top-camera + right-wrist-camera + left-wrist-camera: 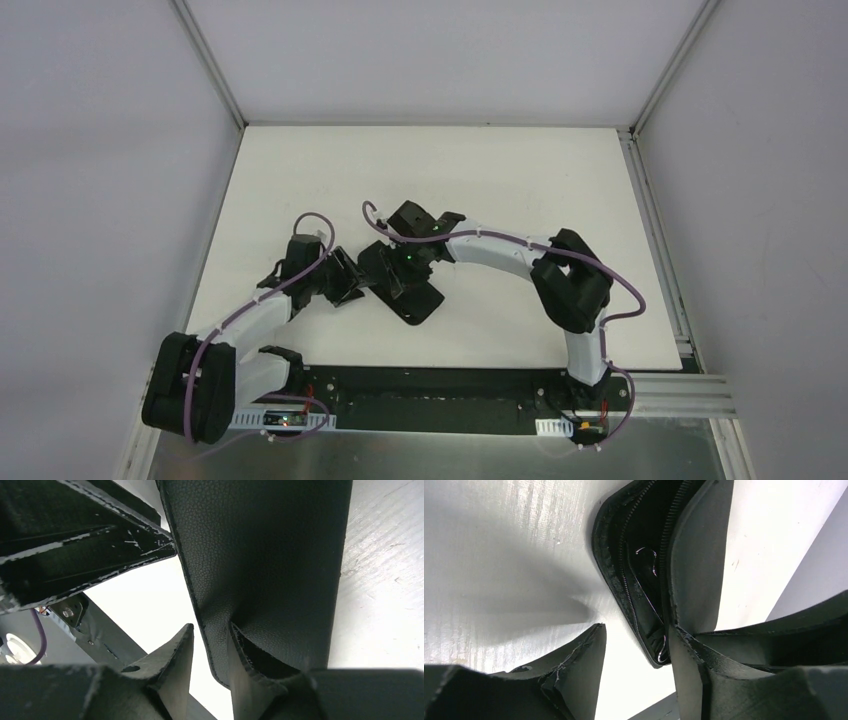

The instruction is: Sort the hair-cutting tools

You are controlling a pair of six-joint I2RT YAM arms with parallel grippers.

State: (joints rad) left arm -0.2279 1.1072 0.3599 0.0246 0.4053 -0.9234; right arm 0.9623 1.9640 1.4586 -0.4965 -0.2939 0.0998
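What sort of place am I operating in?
Probably a lab robot cell: a white table boxed in by plain grey walls, with two arms bolted to its near edge.

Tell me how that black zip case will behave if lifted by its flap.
Probably floppy: in the right wrist view the zip case dents and folds where a jaw of the right gripper presses its flap. Lifted by that flap it would likely sag open, since the zipper is undone. Its grained surface should give decent grip.
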